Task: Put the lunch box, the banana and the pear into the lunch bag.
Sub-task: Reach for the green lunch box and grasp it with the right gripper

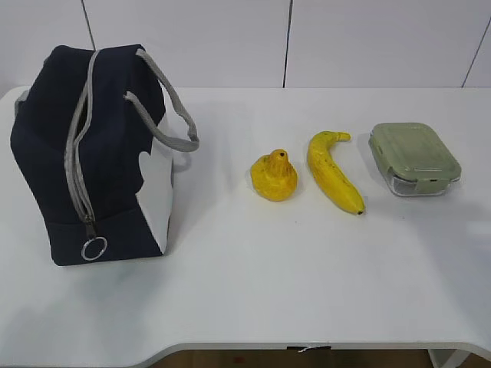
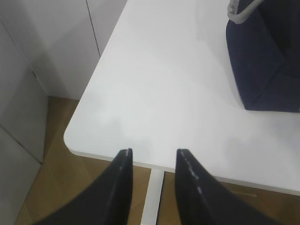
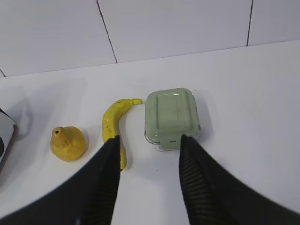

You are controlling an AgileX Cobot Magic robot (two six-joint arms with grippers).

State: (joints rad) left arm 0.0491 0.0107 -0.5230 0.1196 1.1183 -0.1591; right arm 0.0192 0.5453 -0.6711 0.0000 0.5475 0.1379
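Observation:
The navy lunch bag (image 1: 84, 153) stands at the table's left, its grey zipper running down to a silver ring pull (image 1: 93, 248); no opening shows. To its right lie the squat yellow pear (image 1: 274, 176), the banana (image 1: 331, 172) and the green-lidded lunch box (image 1: 414, 157) in a row. Neither arm shows in the exterior view. My left gripper (image 2: 153, 151) hangs open and empty over the table's near-left corner, with the lunch bag (image 2: 265, 61) off to its upper right. My right gripper (image 3: 149, 138) is open and empty, above and short of the banana (image 3: 114, 122) and lunch box (image 3: 171, 117); the pear (image 3: 69, 143) lies left of them.
The white table (image 1: 245, 291) has a rounded front edge (image 2: 93, 154) with wooden floor below it. A white panelled wall (image 1: 230, 38) runs behind the table. The bag's grey strap handles (image 1: 173, 107) loop out toward the pear.

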